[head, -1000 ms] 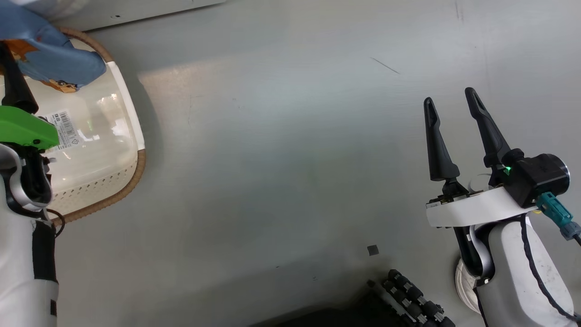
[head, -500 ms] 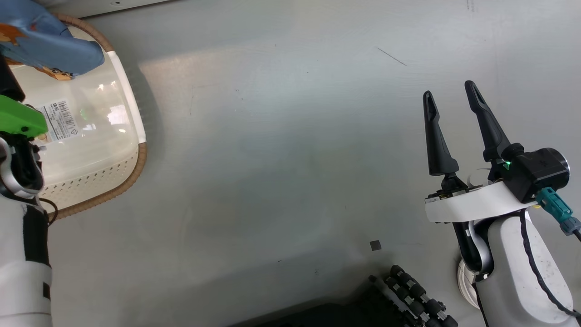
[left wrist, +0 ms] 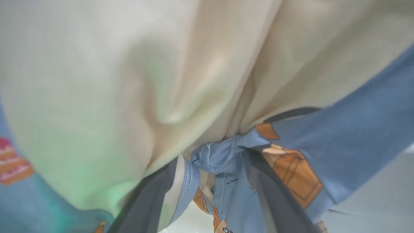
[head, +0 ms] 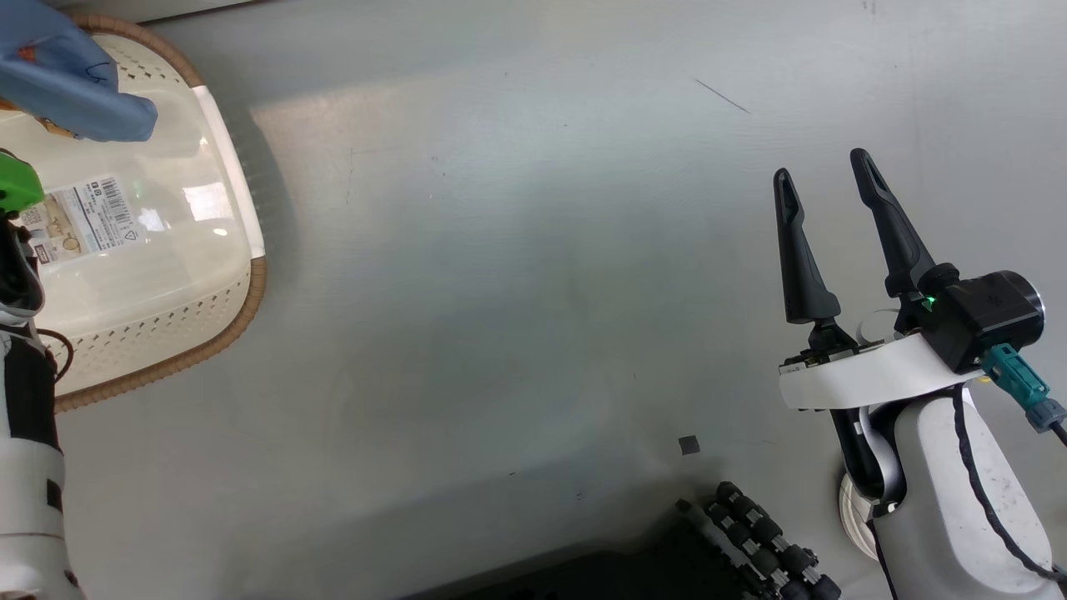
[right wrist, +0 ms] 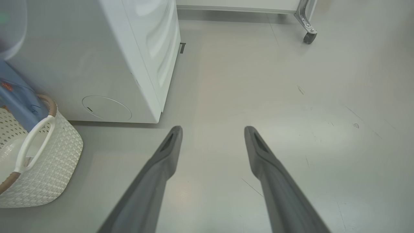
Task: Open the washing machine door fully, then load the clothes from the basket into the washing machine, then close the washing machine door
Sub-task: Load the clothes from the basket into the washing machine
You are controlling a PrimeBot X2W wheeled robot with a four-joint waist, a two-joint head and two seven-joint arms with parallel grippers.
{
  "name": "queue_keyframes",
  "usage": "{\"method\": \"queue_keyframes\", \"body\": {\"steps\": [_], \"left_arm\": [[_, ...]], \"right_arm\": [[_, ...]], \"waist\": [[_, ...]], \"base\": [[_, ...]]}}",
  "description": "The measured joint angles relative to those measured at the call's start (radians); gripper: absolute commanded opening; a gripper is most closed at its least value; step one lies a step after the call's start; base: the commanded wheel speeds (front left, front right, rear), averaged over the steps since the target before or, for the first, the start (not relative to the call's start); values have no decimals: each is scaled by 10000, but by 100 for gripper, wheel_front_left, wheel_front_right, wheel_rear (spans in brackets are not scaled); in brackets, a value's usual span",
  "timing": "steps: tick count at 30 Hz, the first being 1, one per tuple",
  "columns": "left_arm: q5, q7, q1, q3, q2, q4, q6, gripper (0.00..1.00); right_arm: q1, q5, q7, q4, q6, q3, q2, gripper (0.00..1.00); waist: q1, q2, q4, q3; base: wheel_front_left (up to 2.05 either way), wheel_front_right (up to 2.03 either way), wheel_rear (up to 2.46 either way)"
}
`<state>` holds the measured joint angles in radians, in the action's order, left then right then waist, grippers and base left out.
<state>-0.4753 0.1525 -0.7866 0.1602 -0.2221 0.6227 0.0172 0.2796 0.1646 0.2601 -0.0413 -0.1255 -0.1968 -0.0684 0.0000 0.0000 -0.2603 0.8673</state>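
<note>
Grey floor point(head: 517, 275), clothes point(left wrist: 207, 97) against left end effector point(left wrist: 210, 181)

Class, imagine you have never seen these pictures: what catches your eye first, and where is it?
Blue bear-print clothes with cream cloth bunch right against the left wrist camera, draped over its dark fingers. In the head view the right gripper stands open over bare grey floor at the right, and the cream basket sits far left.
</note>
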Motion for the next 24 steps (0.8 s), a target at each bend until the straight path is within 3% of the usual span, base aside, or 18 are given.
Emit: {"method": "queue_keyframes", "body": {"steps": [10, 11, 13, 16, 17, 24], "left_arm": [[240, 299, -355, -119, -151, 627, 2, 100], [251, 349, -380, -138, -153, 663, 4, 89], [261, 382, -426, -190, -150, 717, 12, 55], [267, 466, -463, -272, -136, 784, 58, 22], [267, 466, -487, -280, -123, 807, 59, 1], [337, 665, -640, -297, 201, 823, 178, 0]], "right_arm": [[-13, 0, 0, 0, 0, -21, -46, 100], [-13, 0, 0, 0, 0, -19, -52, 100], [-12, 0, 0, 0, 0, -15, -54, 100], [-6, 0, 0, -4, 0, -15, -52, 100], [2, 0, 0, -6, 0, -19, -52, 100], [3, -17, 0, -35, 0, 77, -77, 100]], "waist": [[0, 0, -116, 116], [0, 0, -121, 128], [0, 0, -120, 140], [0, 0, -96, 139], [0, 0, -83, 133], [0, 0, 77, 40]], "base": [[0, 0, 0], [0, 0, 0], [0, 0, 0], [0, 0, 0], [0, 0, 0], [0, 0, 0]]}}
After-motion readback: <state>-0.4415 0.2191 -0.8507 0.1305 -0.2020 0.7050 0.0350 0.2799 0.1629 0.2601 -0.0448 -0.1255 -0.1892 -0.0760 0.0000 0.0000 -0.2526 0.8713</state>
